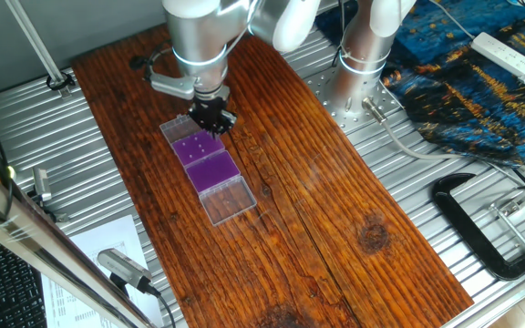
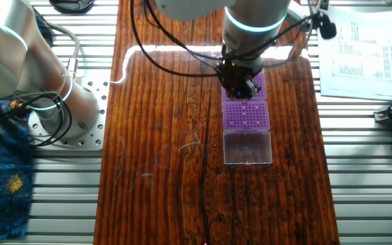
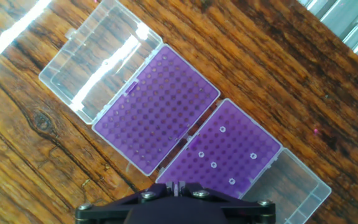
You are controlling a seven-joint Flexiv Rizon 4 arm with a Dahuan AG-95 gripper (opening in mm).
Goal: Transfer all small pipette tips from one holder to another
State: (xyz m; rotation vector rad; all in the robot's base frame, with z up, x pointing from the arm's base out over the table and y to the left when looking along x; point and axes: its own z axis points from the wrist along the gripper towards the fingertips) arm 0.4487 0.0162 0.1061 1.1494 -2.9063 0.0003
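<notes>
Dark wood tabletop (image 1: 335, 210), metal slats around. Two purple racks (image 3: 155, 110) side by side, clear lids (image 3: 95, 53) flung open outward. Five white tips (image 3: 214, 165) seated upright in lower-right rack (image 3: 229, 149); upper-left rack empty. Gripper (image 1: 211, 113) poised directly above tips, just off bottom frame edge in hand view. Finger state closed.

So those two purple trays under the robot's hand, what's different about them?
The purple tray nearer the gripper holds five small pipette tips, seen as white rings in its holes. The farther purple tray shows no tips, only open holes. In the hand view the nearer tray is partly cut off by the gripper, while the farther one shows whole. Both are purple grids of holes, side by side on the wooden table, each with a clear lid folded open.
</notes>
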